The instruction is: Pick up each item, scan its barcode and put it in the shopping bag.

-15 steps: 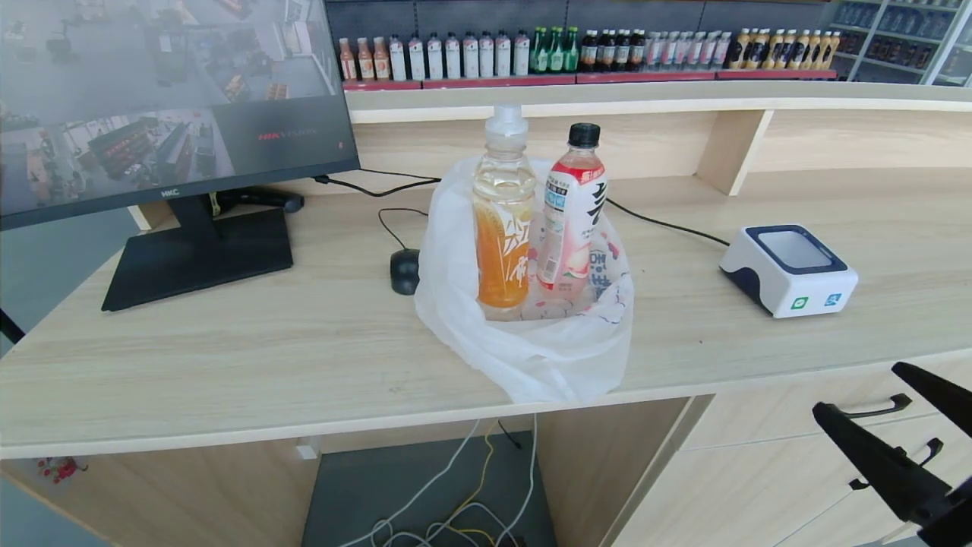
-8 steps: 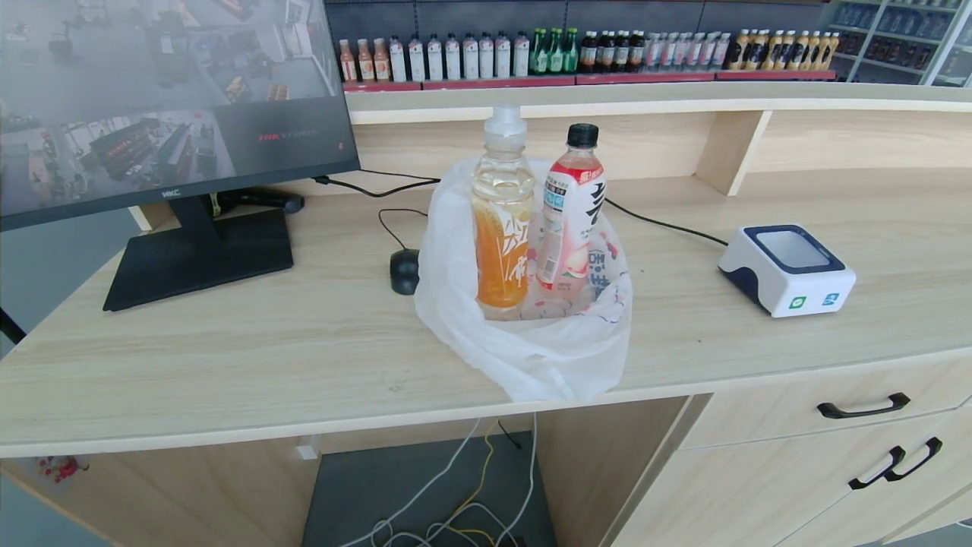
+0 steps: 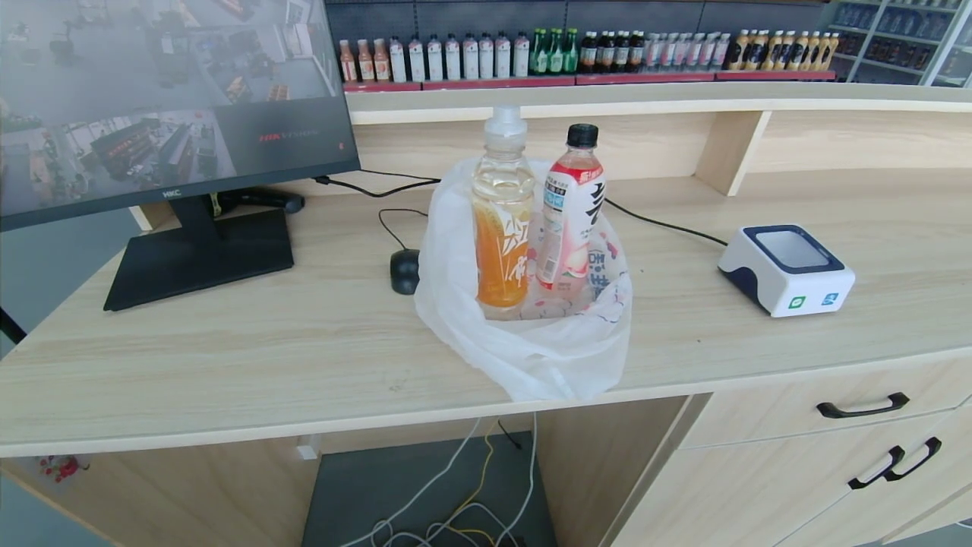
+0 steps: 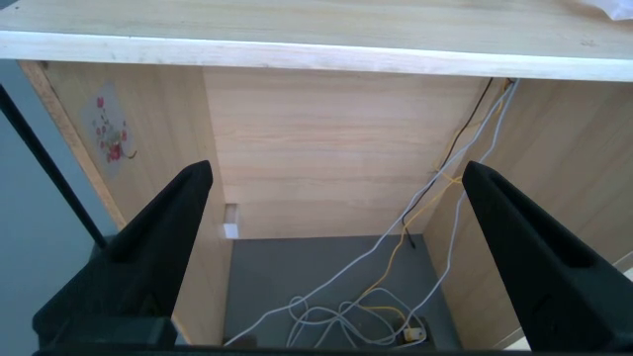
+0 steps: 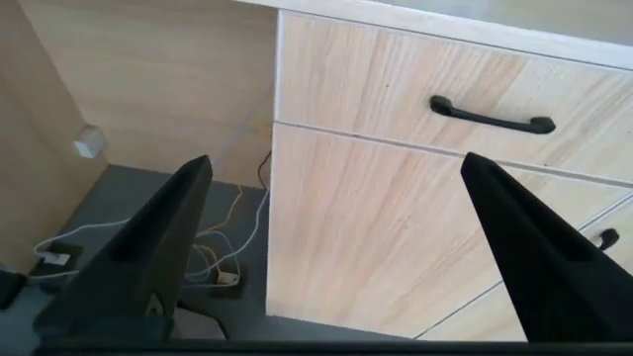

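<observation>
A white plastic shopping bag (image 3: 531,334) sits near the front edge of the wooden counter (image 3: 228,349). Two bottles stand upright in it: an orange drink bottle (image 3: 502,220) with a clear cap, and to its right a pink bottle (image 3: 573,216) with a black cap. The white barcode scanner (image 3: 786,270) lies on the counter to the right of the bag. My left gripper (image 4: 336,247) hangs open above counter-top height, facing the knee space and its cables. My right gripper (image 5: 336,247) is open too, above counter-top height, facing the drawer fronts (image 5: 415,198).
A monitor (image 3: 152,99) on a black stand fills the counter's left side. A black mouse (image 3: 404,270) lies just left of the bag, with cables running behind. A raised shelf runs along the back. Drawers with black handles (image 3: 862,409) sit under the counter on the right.
One second ago my right gripper showed at the head view's lower right corner. It has since dropped out of that view. The bag, bottles and scanner have not moved.
</observation>
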### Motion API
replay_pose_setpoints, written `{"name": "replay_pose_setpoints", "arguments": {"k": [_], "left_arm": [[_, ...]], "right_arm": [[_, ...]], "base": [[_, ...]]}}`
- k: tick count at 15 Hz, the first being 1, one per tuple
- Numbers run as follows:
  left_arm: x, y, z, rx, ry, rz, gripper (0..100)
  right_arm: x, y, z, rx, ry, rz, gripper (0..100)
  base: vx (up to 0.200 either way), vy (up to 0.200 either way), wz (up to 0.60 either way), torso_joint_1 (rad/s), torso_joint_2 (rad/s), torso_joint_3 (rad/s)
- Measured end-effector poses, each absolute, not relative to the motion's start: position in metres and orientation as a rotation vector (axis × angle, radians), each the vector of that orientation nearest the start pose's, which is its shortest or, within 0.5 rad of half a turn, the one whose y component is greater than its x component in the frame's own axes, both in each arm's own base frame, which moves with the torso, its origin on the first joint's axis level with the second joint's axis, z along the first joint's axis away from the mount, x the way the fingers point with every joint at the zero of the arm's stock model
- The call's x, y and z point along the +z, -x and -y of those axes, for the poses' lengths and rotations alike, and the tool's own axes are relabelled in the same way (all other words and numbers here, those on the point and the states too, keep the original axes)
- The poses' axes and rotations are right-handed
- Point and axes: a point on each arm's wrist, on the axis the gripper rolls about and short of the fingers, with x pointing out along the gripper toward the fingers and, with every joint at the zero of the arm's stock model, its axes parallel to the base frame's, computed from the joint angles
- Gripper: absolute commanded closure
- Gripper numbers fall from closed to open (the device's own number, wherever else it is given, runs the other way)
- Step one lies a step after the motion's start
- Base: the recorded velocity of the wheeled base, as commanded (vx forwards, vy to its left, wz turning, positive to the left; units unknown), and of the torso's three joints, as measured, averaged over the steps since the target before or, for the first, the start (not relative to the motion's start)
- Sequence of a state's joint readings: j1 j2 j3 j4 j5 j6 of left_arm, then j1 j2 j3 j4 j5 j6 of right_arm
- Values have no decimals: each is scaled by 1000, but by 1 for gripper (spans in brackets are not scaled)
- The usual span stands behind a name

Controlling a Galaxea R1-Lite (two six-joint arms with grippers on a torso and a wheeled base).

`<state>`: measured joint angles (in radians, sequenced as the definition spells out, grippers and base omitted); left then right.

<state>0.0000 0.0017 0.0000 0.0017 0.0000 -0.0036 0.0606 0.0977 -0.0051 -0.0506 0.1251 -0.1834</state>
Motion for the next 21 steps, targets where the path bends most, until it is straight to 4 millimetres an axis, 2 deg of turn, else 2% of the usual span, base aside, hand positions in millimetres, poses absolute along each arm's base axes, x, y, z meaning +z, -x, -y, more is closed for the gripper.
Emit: {"name": "replay_pose_setpoints", "arguments": {"k": [12,15,17,21], "left_arm": [[75,23,0,0,5,-3,0],[75,23,0,0,5,-3,0],[75,23,0,0,6,-3,0],[75,23,0,0,6,-3,0]], "right_arm": [[82,17,-3,43,32,-26,0],[83,17,-1,-79,33,-17,0],[77,17,-1,-81,27,-85,0],[78,15,0,5,24,-99,0]], "base": [[0,0,0,0,0,0],[0,0,0,0,0,0],[0,0,0,0,0,0],[0,0,0,0,0,0]]}}
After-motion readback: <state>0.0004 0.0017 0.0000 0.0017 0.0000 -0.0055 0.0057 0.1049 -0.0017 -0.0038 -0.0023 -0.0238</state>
